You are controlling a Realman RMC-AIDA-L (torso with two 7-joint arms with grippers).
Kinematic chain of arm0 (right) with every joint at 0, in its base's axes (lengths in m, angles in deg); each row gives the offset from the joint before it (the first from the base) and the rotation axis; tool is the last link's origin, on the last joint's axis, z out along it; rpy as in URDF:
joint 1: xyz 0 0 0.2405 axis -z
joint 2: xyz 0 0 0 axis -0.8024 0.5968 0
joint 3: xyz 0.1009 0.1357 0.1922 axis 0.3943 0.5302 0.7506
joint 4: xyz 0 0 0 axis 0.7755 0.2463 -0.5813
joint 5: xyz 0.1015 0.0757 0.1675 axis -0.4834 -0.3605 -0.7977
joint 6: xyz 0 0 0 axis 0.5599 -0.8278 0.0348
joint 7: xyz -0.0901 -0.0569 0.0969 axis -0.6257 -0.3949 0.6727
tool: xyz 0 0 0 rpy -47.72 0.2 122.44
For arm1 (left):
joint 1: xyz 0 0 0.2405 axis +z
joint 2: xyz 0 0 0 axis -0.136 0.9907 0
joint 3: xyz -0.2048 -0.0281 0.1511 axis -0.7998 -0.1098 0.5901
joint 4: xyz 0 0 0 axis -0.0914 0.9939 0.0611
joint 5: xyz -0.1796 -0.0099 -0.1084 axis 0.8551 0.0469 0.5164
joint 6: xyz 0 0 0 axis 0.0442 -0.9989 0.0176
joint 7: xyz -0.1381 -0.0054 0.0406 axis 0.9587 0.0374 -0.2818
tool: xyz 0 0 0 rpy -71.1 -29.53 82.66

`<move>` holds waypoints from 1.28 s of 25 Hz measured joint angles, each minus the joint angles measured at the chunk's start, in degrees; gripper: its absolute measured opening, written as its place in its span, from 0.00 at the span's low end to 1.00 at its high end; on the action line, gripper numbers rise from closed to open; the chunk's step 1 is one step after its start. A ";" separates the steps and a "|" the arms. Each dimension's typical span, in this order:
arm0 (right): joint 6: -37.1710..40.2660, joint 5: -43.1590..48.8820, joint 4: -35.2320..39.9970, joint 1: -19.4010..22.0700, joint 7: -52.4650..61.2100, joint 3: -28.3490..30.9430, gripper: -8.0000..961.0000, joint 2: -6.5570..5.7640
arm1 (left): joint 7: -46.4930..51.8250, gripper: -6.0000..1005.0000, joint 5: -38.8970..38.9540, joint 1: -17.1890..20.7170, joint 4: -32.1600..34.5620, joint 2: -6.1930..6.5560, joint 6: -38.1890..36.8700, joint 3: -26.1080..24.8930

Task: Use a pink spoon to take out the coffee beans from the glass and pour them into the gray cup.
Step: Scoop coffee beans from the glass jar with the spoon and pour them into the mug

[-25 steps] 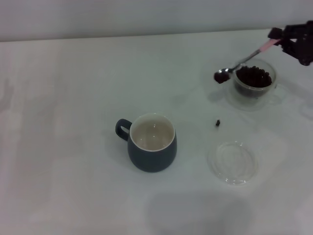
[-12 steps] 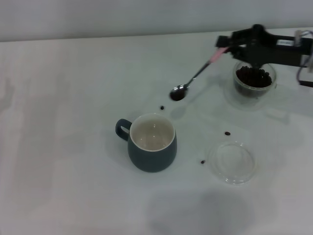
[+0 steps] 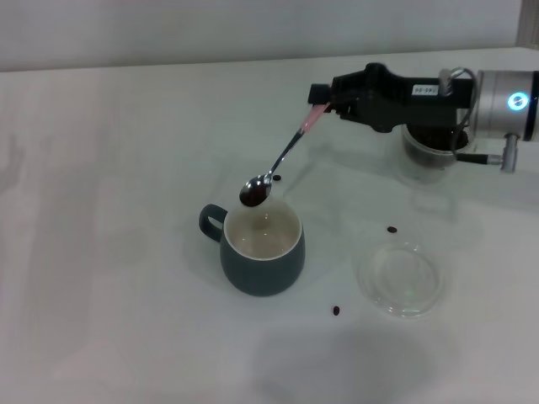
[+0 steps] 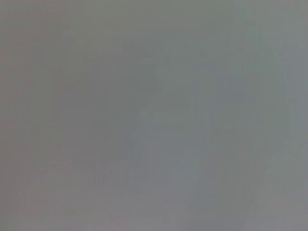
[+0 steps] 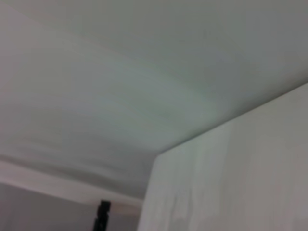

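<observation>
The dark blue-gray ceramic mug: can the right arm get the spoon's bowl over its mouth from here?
Probably yes. The right gripper holds the pink-handled metal spoon with its bowl at the dark blue-gray ceramic mug's far rim, nothing between.

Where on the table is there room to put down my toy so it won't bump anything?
The whole stretch of table on the robot's left of the gray cup is bare. The right side is crowded: the right end effector holds the pink spoon over the cup's rim, beside the glass and the flat glass dish, with stray coffee beans scattered.
</observation>
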 joint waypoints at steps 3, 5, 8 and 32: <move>-1.46 2.89 3.80 1.65 -0.59 0.22 0.16 1.00 | 0.00 0.80 0.00 -0.06 0.00 0.01 0.00 0.00; -1.83 3.43 5.83 2.91 -1.60 0.27 0.16 1.43 | 0.00 0.80 0.00 -0.12 0.00 0.00 0.00 0.00; -2.10 3.55 7.61 4.51 -4.25 0.47 0.16 2.05 | 0.00 0.80 0.00 -0.12 0.00 0.00 0.00 0.00; 0.34 3.48 13.48 11.14 -30.12 3.06 0.16 5.09 | 0.00 0.80 0.00 0.12 0.54 0.19 -0.44 0.00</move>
